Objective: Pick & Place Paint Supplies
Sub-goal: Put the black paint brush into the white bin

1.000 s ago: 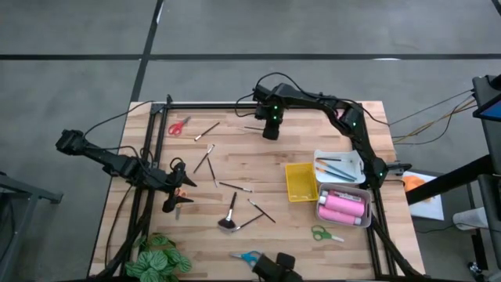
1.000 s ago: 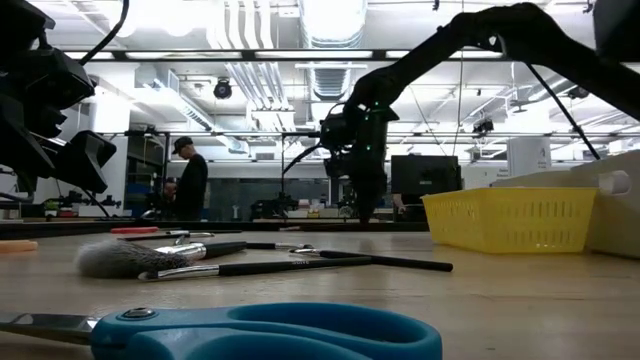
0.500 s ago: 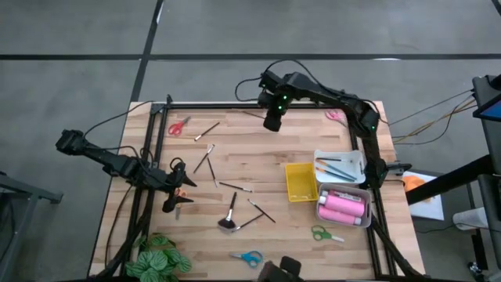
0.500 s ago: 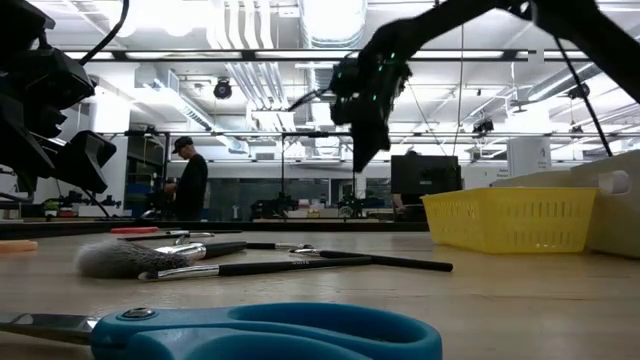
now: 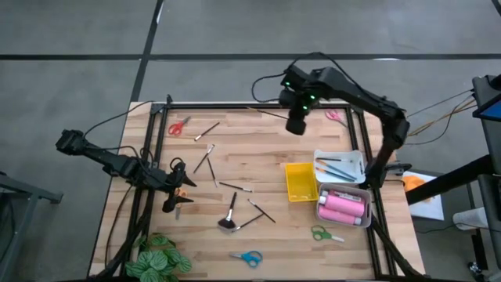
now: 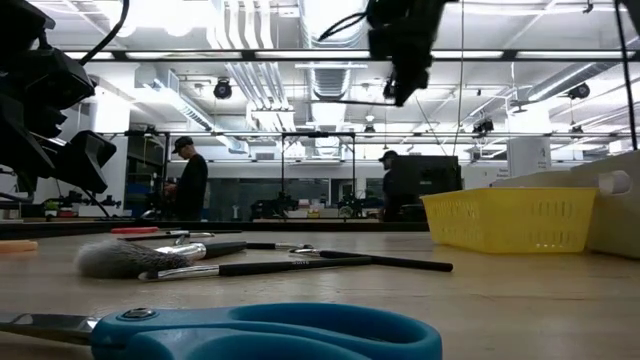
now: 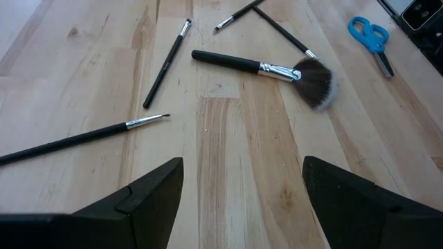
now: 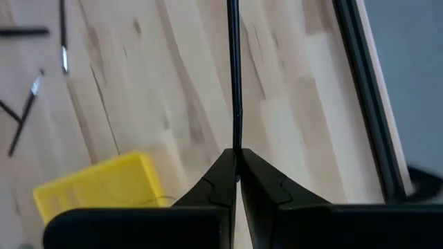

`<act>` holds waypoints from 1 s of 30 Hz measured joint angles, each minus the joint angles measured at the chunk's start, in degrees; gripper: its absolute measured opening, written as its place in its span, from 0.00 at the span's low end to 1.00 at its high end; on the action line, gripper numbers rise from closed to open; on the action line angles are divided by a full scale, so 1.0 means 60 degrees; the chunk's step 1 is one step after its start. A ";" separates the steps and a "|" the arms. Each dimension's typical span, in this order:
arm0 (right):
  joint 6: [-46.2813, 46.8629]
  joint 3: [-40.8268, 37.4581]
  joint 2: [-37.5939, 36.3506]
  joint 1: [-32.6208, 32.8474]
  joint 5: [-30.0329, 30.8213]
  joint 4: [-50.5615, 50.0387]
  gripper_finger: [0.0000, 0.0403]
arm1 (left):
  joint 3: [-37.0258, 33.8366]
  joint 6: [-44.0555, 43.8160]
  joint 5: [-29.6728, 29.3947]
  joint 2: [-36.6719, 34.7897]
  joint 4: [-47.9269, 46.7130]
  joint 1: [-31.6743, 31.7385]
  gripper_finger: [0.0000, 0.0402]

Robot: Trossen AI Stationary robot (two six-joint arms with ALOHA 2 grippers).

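Note:
My right gripper (image 5: 296, 128) (image 6: 403, 95) hangs high over the table's far middle, shut on a thin dark brush (image 8: 234, 83) that sticks out toward the left (image 5: 270, 115). My left gripper (image 5: 176, 205) (image 7: 242, 166) waits open above the table's left side. The fluffy black brush (image 5: 229, 215) (image 7: 277, 69) and several thin brushes (image 5: 235, 186) lie flat mid-table. Pink bottles (image 5: 343, 206) lie in a white tray. Red scissors (image 5: 178, 125), pink scissors (image 5: 335, 116), green scissors (image 5: 325, 233) and blue scissors (image 5: 249, 257) lie flat on the wood. My right gripper pinches the thin brush at one end (image 8: 235, 142) between its two fingertips, coming from above and pointing down. The brush is lifted clear of the table and runs out roughly level from the fingertips toward the table's left.
A yellow tray (image 5: 300, 182) stands right of centre, and beside it a white tray (image 5: 338, 166) holds a few brushes. A leafy plant (image 5: 160, 258) sits at the near left corner. A black frame (image 5: 235, 105) borders the table. People stand in the room behind.
My right gripper has risen well above the table and moved toward its right edge, staying shut on the thin brush, which has come up off the wood and travels with it. The left arm has kept still.

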 joint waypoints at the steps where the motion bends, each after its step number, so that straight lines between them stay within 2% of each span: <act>1: 0.0093 -0.0190 -0.0229 0.0059 0.0162 -0.0122 0.03 | 0.0000 0.0000 0.0000 0.0001 -0.0001 0.0001 0.75; 11: 0.0683 -0.2973 -0.3194 0.0568 0.0339 -0.0435 0.03 | 0.0000 0.0000 0.0000 0.0000 -0.0001 -0.0002 0.75; 19: 0.1862 -0.5513 -0.5503 0.1751 0.0704 -0.0839 0.03 | 0.0000 0.0000 0.0000 0.0000 0.0000 0.0001 0.75; 30: 0.4273 -0.7850 -0.7535 0.3393 0.0820 -0.1756 0.03 | 0.0000 0.0000 0.0000 0.0000 -0.0002 -0.0001 0.75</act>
